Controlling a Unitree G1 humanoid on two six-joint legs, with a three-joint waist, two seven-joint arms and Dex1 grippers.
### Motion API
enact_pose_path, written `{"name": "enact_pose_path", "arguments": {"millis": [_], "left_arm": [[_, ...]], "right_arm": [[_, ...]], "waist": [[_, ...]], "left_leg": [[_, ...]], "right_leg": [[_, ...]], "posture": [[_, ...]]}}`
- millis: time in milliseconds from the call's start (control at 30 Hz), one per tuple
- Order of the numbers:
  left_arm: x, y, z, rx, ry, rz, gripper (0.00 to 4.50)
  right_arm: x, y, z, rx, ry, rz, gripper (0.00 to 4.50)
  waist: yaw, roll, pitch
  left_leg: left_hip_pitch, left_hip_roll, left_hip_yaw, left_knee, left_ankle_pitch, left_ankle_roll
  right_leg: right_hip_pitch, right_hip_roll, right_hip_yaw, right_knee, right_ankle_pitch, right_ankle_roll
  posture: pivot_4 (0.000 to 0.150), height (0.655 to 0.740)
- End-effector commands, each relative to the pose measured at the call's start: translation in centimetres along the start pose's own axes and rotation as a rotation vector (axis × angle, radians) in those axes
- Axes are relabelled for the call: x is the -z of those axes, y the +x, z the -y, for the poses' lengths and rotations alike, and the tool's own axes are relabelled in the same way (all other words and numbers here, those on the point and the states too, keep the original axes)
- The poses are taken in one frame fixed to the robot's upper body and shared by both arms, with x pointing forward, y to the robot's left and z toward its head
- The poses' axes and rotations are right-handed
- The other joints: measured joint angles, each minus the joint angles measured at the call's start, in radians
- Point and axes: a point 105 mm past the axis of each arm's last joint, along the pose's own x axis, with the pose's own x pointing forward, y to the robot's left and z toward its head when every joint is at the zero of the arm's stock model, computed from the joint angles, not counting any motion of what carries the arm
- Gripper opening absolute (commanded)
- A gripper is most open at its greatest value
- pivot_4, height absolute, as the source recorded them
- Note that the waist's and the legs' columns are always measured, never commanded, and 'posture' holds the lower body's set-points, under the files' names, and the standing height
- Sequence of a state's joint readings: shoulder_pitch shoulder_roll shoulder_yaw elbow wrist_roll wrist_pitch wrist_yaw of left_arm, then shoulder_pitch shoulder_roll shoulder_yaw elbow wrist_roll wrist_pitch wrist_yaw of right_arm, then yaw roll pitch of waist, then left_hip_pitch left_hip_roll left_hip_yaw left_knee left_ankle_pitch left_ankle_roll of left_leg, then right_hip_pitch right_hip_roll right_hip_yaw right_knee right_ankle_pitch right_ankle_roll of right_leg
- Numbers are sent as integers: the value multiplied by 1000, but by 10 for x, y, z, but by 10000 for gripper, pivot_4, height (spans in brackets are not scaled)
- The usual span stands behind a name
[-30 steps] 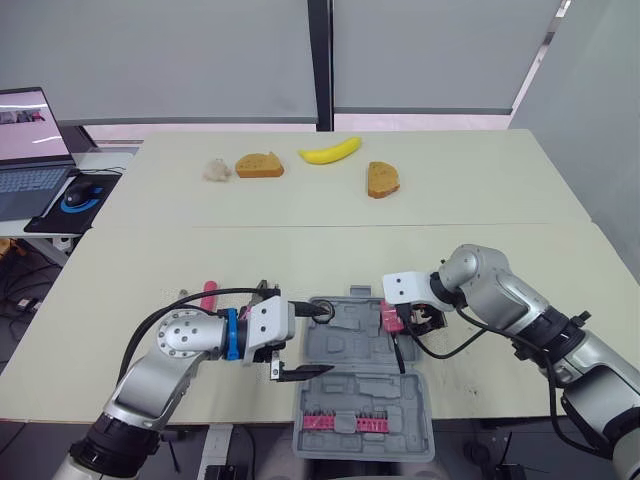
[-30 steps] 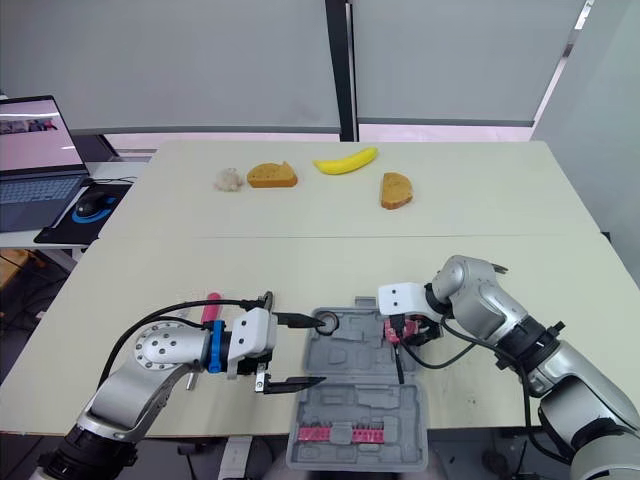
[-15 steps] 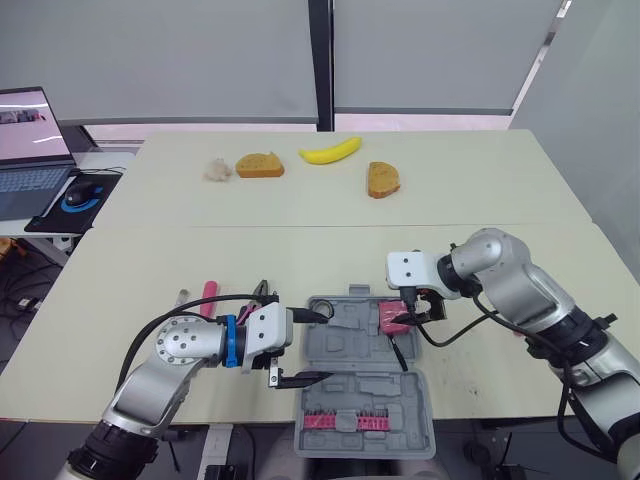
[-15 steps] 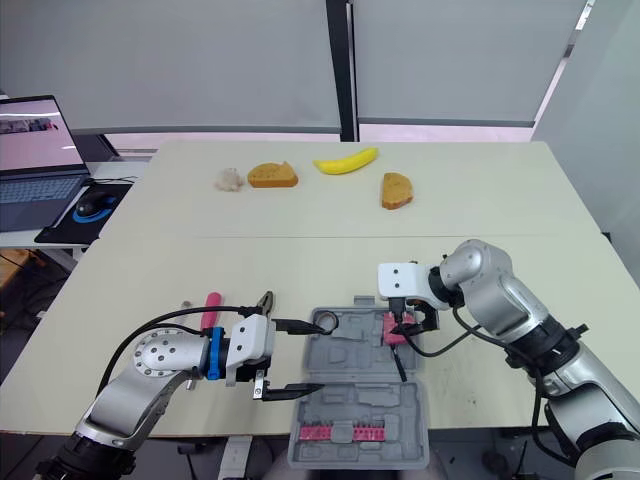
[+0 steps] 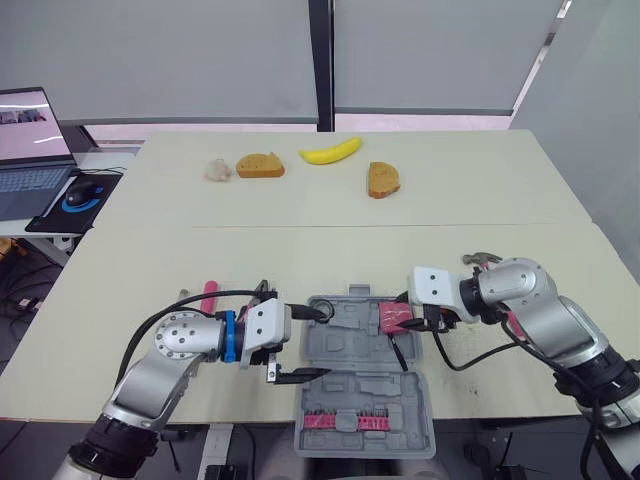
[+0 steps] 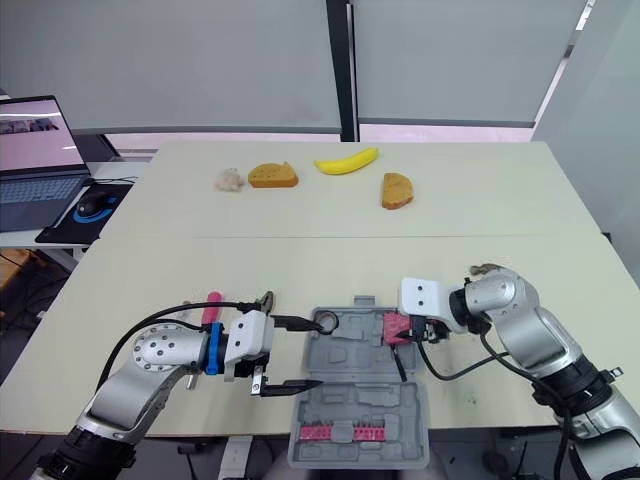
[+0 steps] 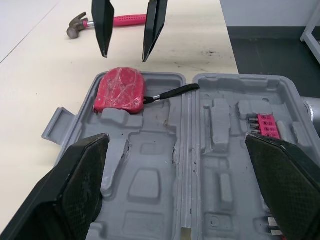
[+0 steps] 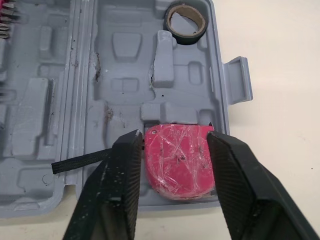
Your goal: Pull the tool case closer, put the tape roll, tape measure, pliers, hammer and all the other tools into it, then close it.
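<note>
Open tool case (image 5: 352, 375) lies at the near edge of the desk (image 5: 300, 250). Left pincer (image 5: 322, 340) spreads wide over it. Right pincer (image 7: 125, 56), fingers apart, flanks the red tape measure (image 8: 177, 160) in its pocket. Right wrist view shows the tape roll (image 8: 185, 20) in a corner pocket; left wrist view, the hammer (image 7: 127, 20) beyond.

One tool case (image 5: 350, 345) (two bread slices (image 5: 259, 165) (image 5: 382, 179))

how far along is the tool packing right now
Done: the tool case sits open at the near edge of the table, with the tape roll and the tape measure in it. In hand: nothing; the right gripper is open astride the tape measure, the left gripper open over the case. To do: the hammer, the pliers and a pink-handled tool lie on the table, and the lid is not yet shut.
</note>
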State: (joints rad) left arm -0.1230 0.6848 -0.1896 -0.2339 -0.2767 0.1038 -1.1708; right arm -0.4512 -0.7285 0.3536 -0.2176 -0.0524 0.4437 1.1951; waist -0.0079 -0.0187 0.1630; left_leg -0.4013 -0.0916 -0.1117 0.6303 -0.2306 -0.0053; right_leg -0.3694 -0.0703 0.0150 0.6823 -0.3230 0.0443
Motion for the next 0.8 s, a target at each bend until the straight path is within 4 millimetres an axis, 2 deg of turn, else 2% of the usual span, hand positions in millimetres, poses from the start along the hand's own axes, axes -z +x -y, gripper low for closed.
{"name": "enact_pose_path", "arguments": {"millis": [33,233,400,800], "left_arm": [[-9,-4,-4,-1,25,16,45000],[-14,-4,-7,-4,28,23,45000],[-17,-3,-10,-4,34,26,45000],[-17,-6,-11,7,44,13,45000]], "right_arm": [[-7,-3,4,41,-27,42,14111],[1,2,7,75,-4,72,14111],[22,7,5,92,13,98,14111],[56,19,3,92,177,63,14111]], "waist": [[0,0,0],[0,0,0],[0,0,0],[-7,0,0]], "left_leg": [[0,0,0,0,0,0],[0,0,0,0,0,0],[0,0,0,0,0,0],[1,0,0,0,0,0]], "right_leg": [[0,0,0,0,0,0],[0,0,0,0,0,0],[0,0,0,0,0,0],[2,0,0,0,0,0]], "posture": [[1500,7400],[1500,7400],[1500,7400],[1500,7400]]}}
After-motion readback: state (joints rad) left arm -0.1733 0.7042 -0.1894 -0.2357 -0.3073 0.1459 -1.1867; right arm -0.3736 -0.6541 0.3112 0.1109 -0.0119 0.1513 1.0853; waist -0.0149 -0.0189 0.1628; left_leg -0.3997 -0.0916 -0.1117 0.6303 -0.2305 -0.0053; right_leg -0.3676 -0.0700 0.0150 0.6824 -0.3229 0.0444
